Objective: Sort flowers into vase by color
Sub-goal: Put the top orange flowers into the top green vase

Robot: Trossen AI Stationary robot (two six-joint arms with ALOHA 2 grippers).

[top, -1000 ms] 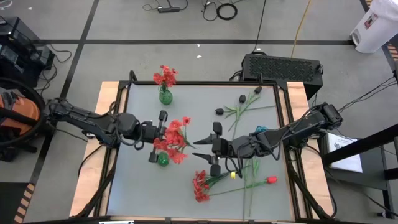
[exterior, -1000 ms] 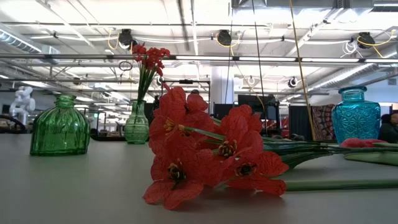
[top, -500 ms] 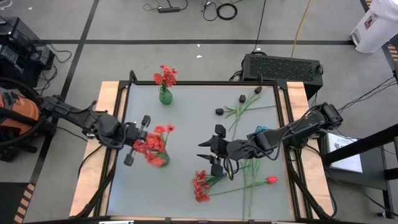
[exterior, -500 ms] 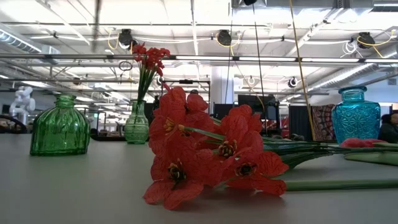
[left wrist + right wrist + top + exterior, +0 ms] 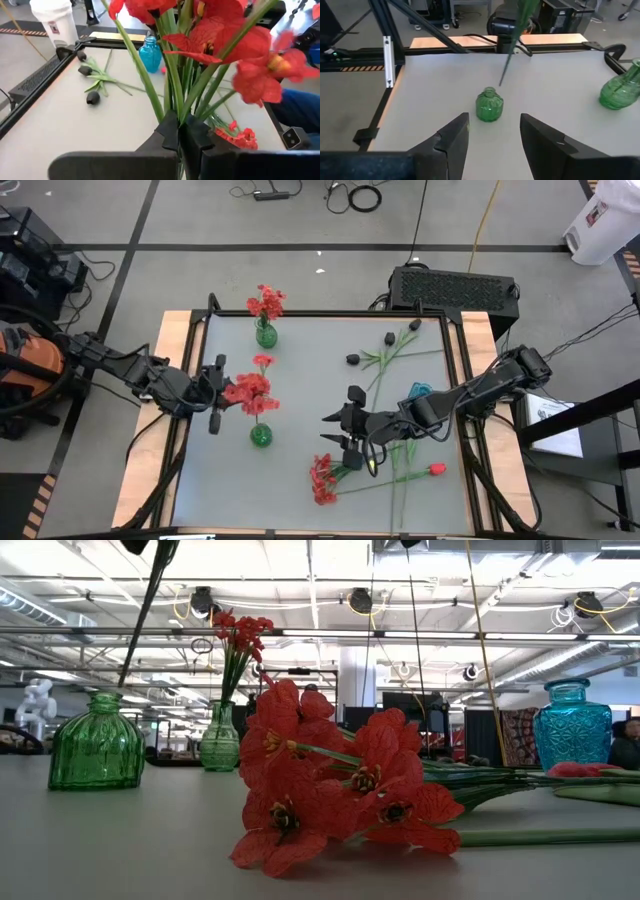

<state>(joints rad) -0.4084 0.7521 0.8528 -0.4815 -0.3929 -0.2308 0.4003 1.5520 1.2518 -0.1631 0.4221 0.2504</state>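
Now your left pincer (image 5: 222,393) is clamped on the red long-stemmed flower bunch (image 5: 250,391), stems hanging above the squat green glass vase (image 5: 260,435). Carry the stems on toward the back green vase that already holds red flowers; your right pincer (image 5: 336,431) waits with fingers apart.

In the low view a green stem (image 5: 140,620) slants down from the top edge toward the squat green vase (image 5: 96,743); its blooms and whatever holds it are cut off above the frame. At the far right edge a dark figure (image 5: 627,746) is sliced by the frame. In the left wrist view the red bunch (image 5: 215,35) runs off the top, and a bloom at right (image 5: 272,70) is blurred. Low right, red sprays (image 5: 237,137) sit half hidden behind the stems.
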